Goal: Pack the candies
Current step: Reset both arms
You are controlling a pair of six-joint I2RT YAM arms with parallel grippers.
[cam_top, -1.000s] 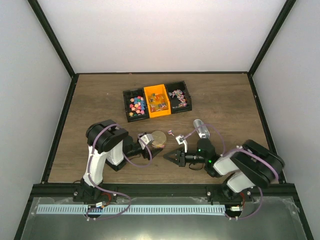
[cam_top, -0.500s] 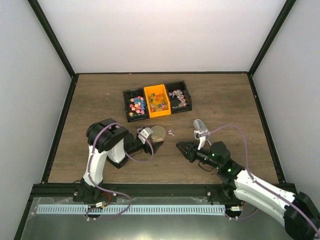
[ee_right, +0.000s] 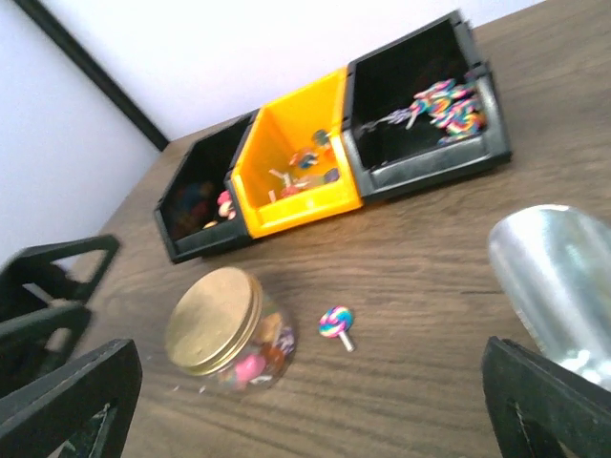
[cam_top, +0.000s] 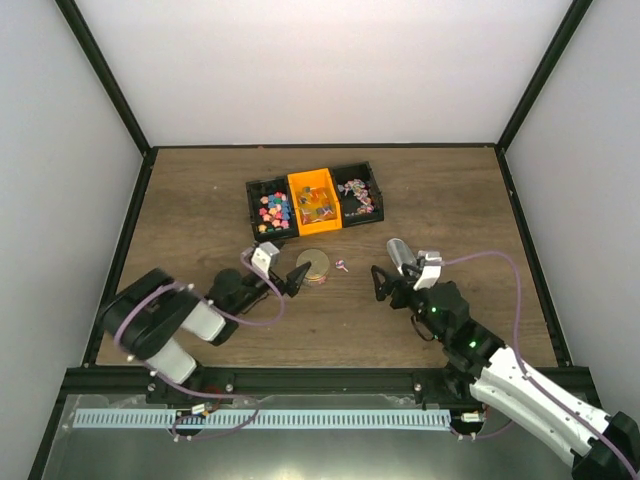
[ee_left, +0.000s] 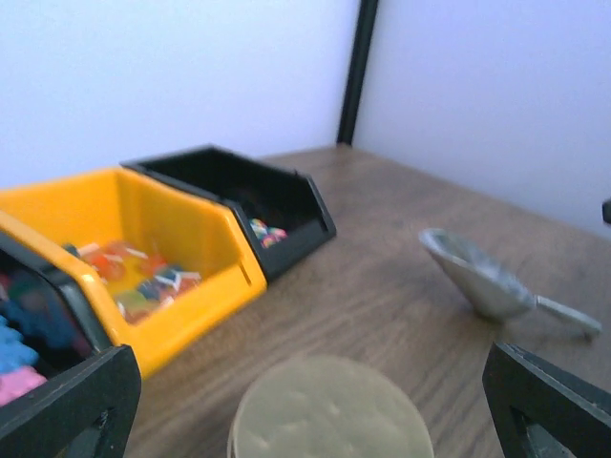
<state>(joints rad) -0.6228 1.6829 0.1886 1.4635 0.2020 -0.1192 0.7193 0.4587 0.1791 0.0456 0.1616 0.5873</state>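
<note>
A clear jar (ee_right: 250,345) with a gold lid (ee_right: 212,318) stands on the table, with candies (ee_right: 256,360) showing through its glass. More candies fill the black left bin (cam_top: 268,208), the orange bin (cam_top: 313,203) and the black right bin (cam_top: 360,197). One swirl lollipop (ee_right: 336,322) lies loose right of the jar. My left gripper (cam_top: 297,278) is open just left of the jar (cam_top: 315,265), its fingers on either side of the lid (ee_left: 329,405) without touching it. My right gripper (cam_top: 381,284) is open and empty, facing the jar from the right.
A metal scoop (cam_top: 400,255) lies on the wood beside the right gripper, seen also as a scoop (ee_right: 558,277) in the right wrist view. Black frame posts border the table on both sides and at the back.
The right gripper went from shut to open while its arm rose and moved right, away from the jar. The left arm rose and moved slightly forward, so its open gripper sits just left of the jar.
</note>
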